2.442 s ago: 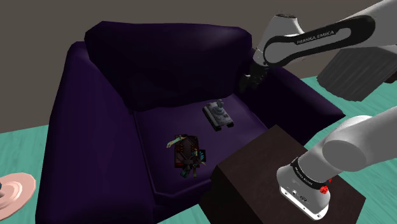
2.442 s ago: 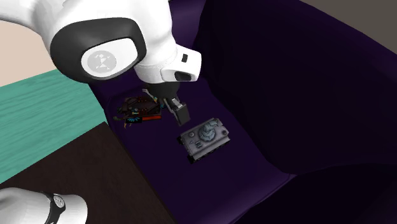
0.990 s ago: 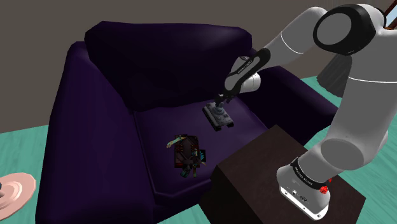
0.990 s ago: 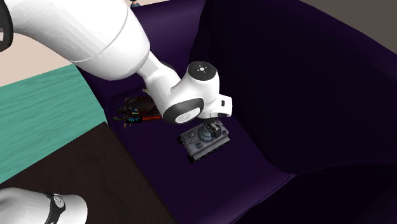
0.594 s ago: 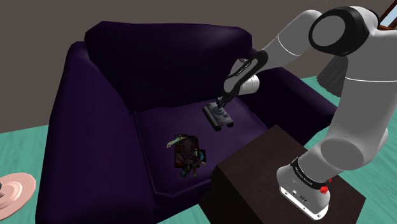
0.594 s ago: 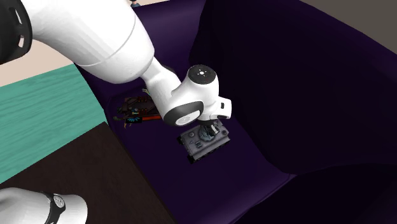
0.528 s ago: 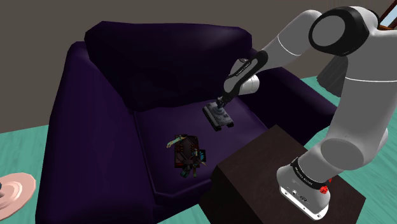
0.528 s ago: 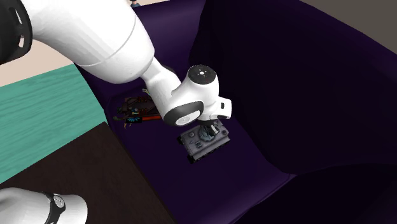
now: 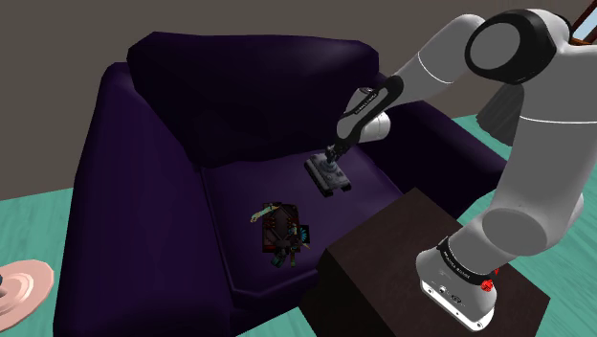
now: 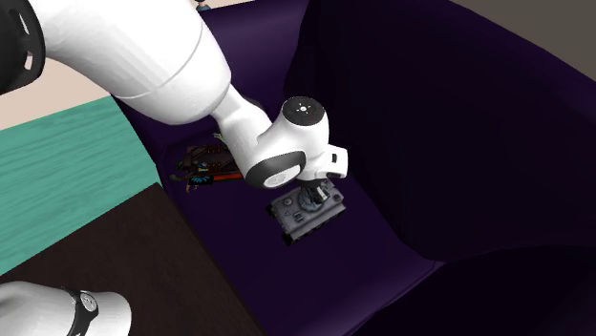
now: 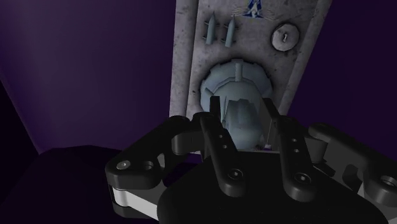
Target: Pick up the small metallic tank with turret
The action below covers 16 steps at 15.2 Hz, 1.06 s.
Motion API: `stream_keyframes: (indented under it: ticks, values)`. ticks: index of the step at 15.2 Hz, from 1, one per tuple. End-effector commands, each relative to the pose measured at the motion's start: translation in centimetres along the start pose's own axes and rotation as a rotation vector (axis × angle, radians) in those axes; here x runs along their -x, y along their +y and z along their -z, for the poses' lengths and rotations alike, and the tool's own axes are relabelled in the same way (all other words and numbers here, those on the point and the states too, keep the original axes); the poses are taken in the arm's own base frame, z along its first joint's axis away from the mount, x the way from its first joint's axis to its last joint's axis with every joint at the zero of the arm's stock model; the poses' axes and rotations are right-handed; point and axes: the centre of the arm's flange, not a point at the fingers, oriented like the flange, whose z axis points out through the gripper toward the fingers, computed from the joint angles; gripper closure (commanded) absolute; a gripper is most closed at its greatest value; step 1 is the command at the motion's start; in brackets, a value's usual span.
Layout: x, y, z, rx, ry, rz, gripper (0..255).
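The tank (image 9: 328, 176) sits toward the back of the armchair's (image 9: 153, 144) seat, directly beneath the gripper (image 9: 332, 159) — a toy jumble (image 9: 283, 231) lies nearer the seat's front, by the stand (image 9: 383, 258).

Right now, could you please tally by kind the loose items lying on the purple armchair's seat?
Grey toy tank: 1
Dark multicoloured toy: 1
Total: 2

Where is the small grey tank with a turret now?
In the shoulder view the tank lies on the dark purple armchair's seat, toward the view's right, under the black gripper, behind a dark multicoloured toy.
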Motion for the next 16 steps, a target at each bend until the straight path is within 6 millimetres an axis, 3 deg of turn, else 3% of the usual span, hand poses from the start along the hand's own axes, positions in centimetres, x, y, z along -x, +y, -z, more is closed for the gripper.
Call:
stream_keyframes:
  ticks: [1, 14, 16]
  values:
    - [-0.1, 0.0, 0.8, 0.000, 0.001, 0.001, 255]
    - [-0.8, -0.2, 7.7, 0.000, 0.001, 0.001, 255]
    - [-0.8, -0.2, 7.8, 0.000, 0.001, 0.001, 255]
